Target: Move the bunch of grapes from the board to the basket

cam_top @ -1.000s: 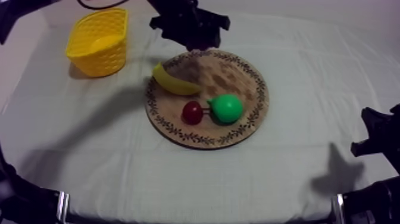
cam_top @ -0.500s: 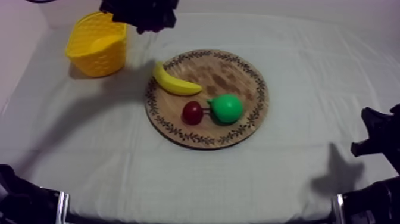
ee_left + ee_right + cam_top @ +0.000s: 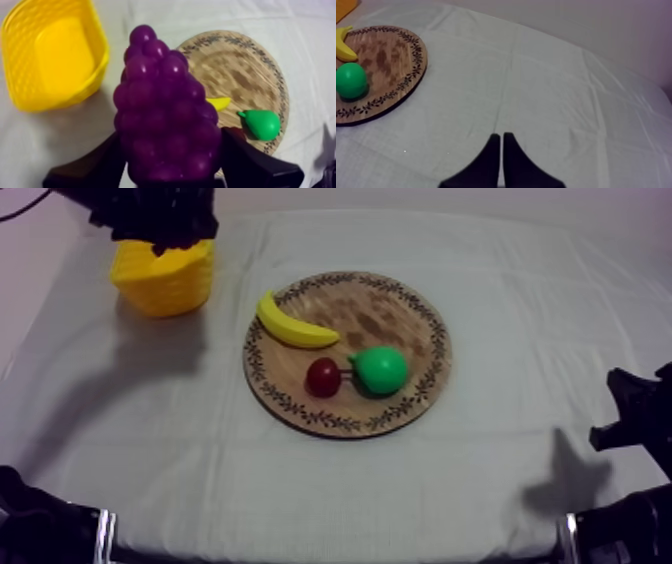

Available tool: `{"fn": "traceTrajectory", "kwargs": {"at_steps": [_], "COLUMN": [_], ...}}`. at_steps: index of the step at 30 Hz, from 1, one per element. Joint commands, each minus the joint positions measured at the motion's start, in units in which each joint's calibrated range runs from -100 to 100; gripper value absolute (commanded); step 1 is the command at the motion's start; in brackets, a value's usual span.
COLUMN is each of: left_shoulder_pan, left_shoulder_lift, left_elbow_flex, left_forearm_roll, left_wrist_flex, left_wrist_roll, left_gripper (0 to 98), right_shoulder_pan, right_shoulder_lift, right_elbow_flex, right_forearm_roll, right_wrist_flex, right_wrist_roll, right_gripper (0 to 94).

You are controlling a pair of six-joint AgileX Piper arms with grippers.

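Left jaws pinching bunch of grapes (image 3: 165, 115), near yellow basket (image 3: 57, 55); right jaws pressed together.

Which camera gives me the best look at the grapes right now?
Left wrist view: the bunch of grapes sits close up, clamped in the left gripper, near the yellow basket. In the top view that gripper, above the basket, hides it. The right wrist view faces mostly bare white cloth instead.

Overhead slant; wrists (nearer) share board (image 3: 392, 310).
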Motion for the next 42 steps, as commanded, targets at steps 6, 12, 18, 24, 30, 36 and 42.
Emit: {"fn": "traceTrajectory", "kwargs": {"at_steps": [6, 12, 18, 24, 30, 36, 42], "left_shoulder_pan": [-4.5, -8.9, -11.5, -12.6, -12.7, -12.7, -12.8], "left_shoulder_lift": [-3.1, -3.7, -1.9, 1.3, 5.6, 10.6, 15.5], "left_elbow_flex": [4.7, 6.7, 6.1, 2.4, -1.8, -5.4, -9.4], "left_forearm_roll": [0.09, 1.01, 1.30, 1.42, 1.56, 1.80, 1.97], "left_wrist_flex": [-0.7, -2.0, -2.9, -3.0, -3.1, -3.7, -4.5], "left_wrist_roll": [1.0, -0.6, -1.8, -2.2, -2.4, -2.6, -2.5], "left_gripper": [67.7, 67.5, 67.4, 67.4, 67.3, 67.3, 67.2], "right_shoulder_pan": [0.0, 0.0, 0.0, 0.0, 0.0, 0.0, 0.0], "right_shoulder_lift": [0.0, 0.0, 0.0, 0.0, 0.0, 0.0, 0.0], "right_elbow_flex": [0.0, 0.0, 0.0, 0.0, 0.0, 0.0, 0.0], "right_forearm_roll": [0.0, 0.0, 0.0, 0.0, 0.0, 0.0, 0.0], "right_wrist_flex": [0.0, 0.0, 0.0, 0.0, 0.0, 0.0, 0.0], "right_wrist_roll": [0.0, 0.0, 0.0, 0.0, 0.0, 0.0, 0.0], "right_gripper": [0.5, 0.5, 0.5, 0.5, 0.5, 0.5, 0.5]}}
